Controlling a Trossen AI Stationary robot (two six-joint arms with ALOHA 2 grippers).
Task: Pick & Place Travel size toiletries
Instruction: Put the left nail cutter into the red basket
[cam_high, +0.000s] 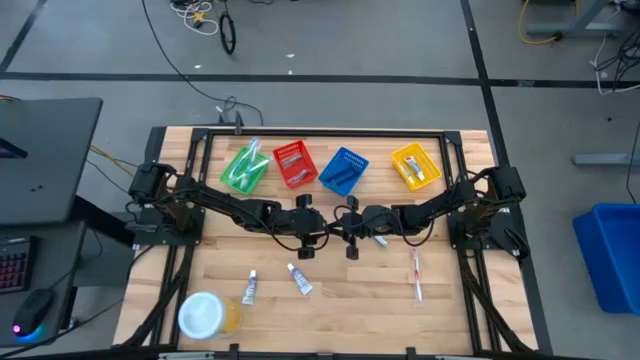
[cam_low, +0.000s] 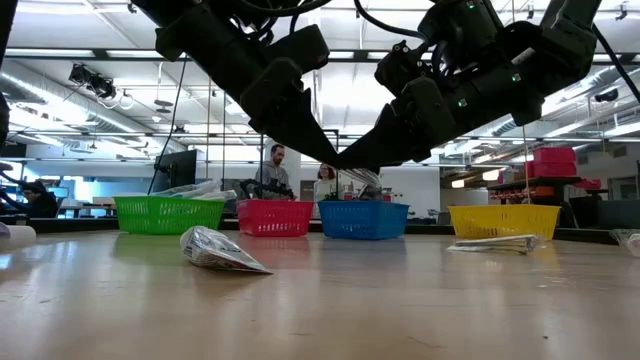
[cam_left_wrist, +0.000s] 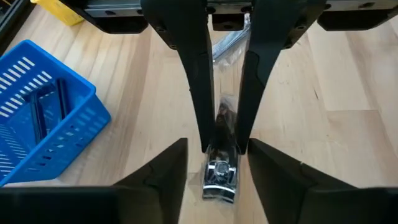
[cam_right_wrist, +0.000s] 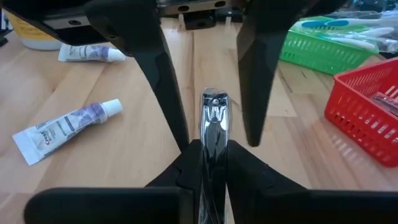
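Both arms meet at mid-table, just in front of the basket row, and this looks like a handover in mid-air. The right gripper (cam_right_wrist: 213, 152) is pinched tight on a shiny nail clipper (cam_right_wrist: 213, 118), holding it by one end with the other end poking out toward its partner. The left gripper (cam_left_wrist: 217, 155) has its fingers spread wide, one on either side of the clipper, not touching it yet. So the step in hand, I'd say, is the pass from right to left. Next the left fingers need to close squarely on the free end before the right lets go, or that slick metal could slip. Then a carry to a basket, perhaps the red basket (cam_high: 293, 164), where something metallic already lies. Two tubes (cam_high: 299, 279) and a toothbrush (cam_high: 417, 277) wait on the table (cam_high: 350, 310).
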